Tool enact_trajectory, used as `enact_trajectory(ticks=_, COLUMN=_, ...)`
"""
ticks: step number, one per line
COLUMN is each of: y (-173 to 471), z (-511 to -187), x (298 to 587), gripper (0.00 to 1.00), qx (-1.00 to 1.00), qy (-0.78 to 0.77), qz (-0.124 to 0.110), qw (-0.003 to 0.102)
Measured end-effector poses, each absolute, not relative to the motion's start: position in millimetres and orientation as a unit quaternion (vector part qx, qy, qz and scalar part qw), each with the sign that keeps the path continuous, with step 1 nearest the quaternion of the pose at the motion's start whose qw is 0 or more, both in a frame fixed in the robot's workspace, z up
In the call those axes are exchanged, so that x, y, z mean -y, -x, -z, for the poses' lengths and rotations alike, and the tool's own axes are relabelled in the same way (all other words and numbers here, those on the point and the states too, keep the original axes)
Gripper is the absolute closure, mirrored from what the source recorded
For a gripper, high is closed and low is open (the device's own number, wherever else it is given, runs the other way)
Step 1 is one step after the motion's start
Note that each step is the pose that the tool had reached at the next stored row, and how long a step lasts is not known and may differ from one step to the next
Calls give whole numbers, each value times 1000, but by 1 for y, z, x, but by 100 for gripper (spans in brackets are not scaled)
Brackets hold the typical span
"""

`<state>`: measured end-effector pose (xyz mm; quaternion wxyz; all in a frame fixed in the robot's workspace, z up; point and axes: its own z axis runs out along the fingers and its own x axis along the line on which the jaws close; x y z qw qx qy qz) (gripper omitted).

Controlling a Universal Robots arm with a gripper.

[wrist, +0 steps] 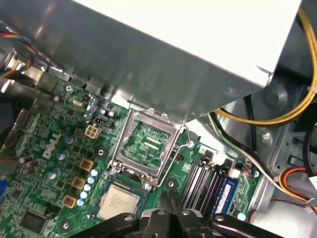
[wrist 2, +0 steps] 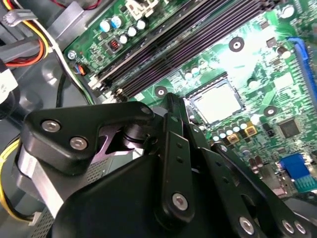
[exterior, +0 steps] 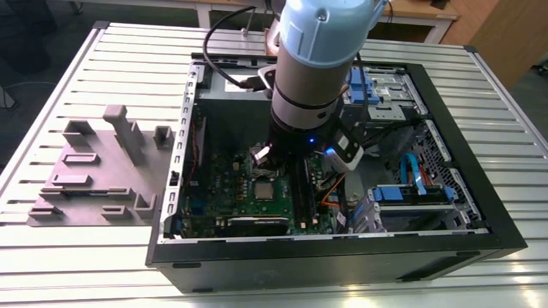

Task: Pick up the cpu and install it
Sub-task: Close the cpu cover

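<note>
The cpu [wrist: 120, 201] lies flat in its socket on the green motherboard [wrist: 54, 148], silvery top up; it also shows as a pale square cpu [wrist 2: 216, 103] and a small cpu [exterior: 264, 189] inside the open computer case. The silver socket frame [wrist: 146, 146] stands tilted up beside it, with its wire lever [wrist: 187, 136] raised. My gripper [wrist: 171, 198] hangs just above the board, next to the cpu and the frame's hinge end. Its black fingers [wrist 2: 177, 124] are together with nothing between them.
The black case wall [exterior: 479, 192] rings the board. A big grey metal box [wrist: 173, 44] overhangs the socket. Dark memory slots [wrist 2: 173, 54], yellow and orange cables [wrist: 277, 119] and blue drive bays [exterior: 411, 192] lie close by. A grey fixture plate [exterior: 102, 173] sits on the slatted table.
</note>
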<state>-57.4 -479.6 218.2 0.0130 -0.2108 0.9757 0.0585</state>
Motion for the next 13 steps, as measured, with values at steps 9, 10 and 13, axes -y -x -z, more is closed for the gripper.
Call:
enact_trajectory(ticks=9, y=57, z=-215, x=469, gripper=90, qx=-975, qy=214, qz=-64, qw=14)
enact_trajectory(ticks=10, y=57, z=-214, x=469, gripper=90, qx=-974, qy=217, qz=-64, qw=14)
enact_trajectory(ticks=13, y=57, z=-213, x=469, gripper=90, qx=-970, qy=235, qz=-64, qw=12)
